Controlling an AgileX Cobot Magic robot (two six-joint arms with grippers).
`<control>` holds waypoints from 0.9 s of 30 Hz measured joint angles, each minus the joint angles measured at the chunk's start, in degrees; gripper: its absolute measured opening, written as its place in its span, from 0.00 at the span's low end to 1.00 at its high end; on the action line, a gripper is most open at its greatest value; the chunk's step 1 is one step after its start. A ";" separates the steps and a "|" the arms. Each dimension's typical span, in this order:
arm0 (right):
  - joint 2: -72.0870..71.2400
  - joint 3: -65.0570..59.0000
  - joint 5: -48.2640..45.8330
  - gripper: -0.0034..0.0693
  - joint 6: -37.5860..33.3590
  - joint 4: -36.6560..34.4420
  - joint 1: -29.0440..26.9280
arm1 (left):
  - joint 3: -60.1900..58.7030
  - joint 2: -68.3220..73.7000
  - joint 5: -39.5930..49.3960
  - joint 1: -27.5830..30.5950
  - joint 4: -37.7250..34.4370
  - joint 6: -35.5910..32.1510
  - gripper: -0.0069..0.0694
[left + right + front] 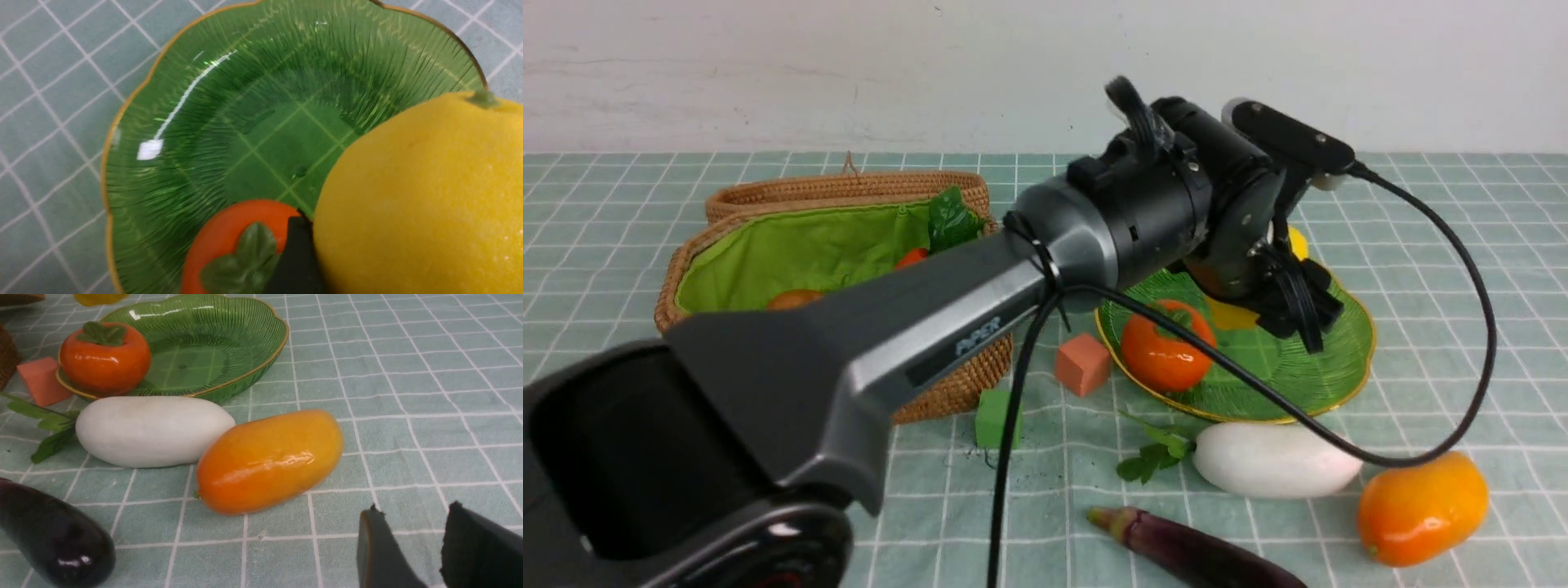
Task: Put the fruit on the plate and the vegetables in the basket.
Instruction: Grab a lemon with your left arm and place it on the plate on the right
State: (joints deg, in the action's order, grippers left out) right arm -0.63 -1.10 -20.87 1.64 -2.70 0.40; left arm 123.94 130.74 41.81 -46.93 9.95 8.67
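My left gripper (1270, 286) is shut on the yellow lemon (416, 196), which hangs just above the green plate (196, 122). The persimmon (1166, 345) sits on the plate's near left rim. The white radish (1274, 459), purple eggplant (1201, 551) and orange mango (1421, 508) lie on the cloth in front of the plate. Inside the wicker basket (833, 245) lie the carrot (913, 256) and a small brownish round vegetable (794, 299). My right gripper (412, 508) stands open over bare cloth, a little way from the mango (269, 461), and is out of the front view.
A salmon cube (1083, 363) and a green cube (996, 418) sit between basket and plate. The left arm's black cable (1478, 327) loops over the plate and radish. The left arm's body hides much of the basket's front.
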 joint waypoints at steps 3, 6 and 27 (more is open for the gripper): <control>0.00 0.00 0.00 0.38 0.00 0.00 0.00 | 1.63 2.47 -3.09 -0.23 -2.67 0.09 0.83; 0.00 0.00 0.00 0.38 0.00 0.00 0.00 | 1.75 4.27 -4.57 -0.25 -3.79 0.93 0.83; 0.00 0.00 0.00 0.38 0.00 0.00 0.00 | 1.75 -3.51 8.18 -0.25 -4.62 0.54 0.89</control>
State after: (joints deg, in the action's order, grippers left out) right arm -0.63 -1.10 -20.87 1.64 -2.70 0.40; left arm 125.69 127.23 49.99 -47.18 5.33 9.21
